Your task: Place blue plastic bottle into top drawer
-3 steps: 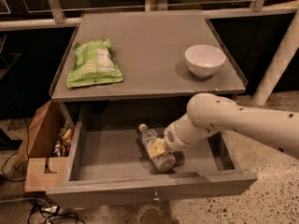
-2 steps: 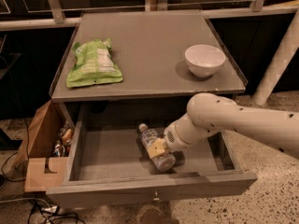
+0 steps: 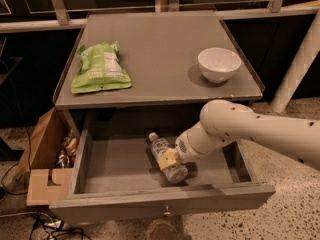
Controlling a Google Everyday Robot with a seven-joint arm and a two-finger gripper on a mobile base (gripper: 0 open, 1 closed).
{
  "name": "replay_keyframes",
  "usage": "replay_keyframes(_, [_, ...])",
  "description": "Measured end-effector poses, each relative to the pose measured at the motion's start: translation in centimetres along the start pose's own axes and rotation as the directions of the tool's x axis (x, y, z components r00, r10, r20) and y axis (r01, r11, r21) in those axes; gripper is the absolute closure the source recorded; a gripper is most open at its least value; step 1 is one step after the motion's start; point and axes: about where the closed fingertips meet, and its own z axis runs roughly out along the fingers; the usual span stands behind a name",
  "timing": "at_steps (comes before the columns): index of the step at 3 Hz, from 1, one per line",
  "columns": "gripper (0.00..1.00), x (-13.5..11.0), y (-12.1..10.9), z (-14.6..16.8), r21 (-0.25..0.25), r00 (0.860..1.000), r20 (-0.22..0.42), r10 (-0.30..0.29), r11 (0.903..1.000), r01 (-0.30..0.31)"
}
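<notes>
- My gripper [image 3: 172, 160] sits in the top drawer [image 3: 165, 195], on the blue plastic bottle [image 3: 160, 147] lying beneath it; clamped or released, I cannot tell.
- Probably light, slick, squashy: take it mid-body.

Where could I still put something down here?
The tabletop is bare between the green bag and the bowl. In the drawer the left half is free; the bottle and the tool at it crowd the middle.

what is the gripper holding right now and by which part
The gripper is on the blue plastic bottle at its mid-body, inside the top drawer; whether it is clamped on it or has released it, I cannot tell.
</notes>
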Motion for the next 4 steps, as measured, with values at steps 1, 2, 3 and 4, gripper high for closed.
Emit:
replay_keyframes(1, [0.34, 0.0, 0.0, 0.0, 0.0, 1.0, 0.0, 0.0, 1.0, 0.0])
replay_keyframes(2, [0.12, 0.0, 0.0, 0.0, 0.0, 1.0, 0.0, 0.0, 1.0, 0.0])
replay_keyframes(3, [0.0, 0.0, 0.0, 0.0, 0.0, 1.0, 0.0, 0.0, 1.0, 0.0])
replay_keyframes(4, [0.0, 0.0, 0.0, 0.0, 0.0, 1.0, 0.0, 0.0, 1.0, 0.0])
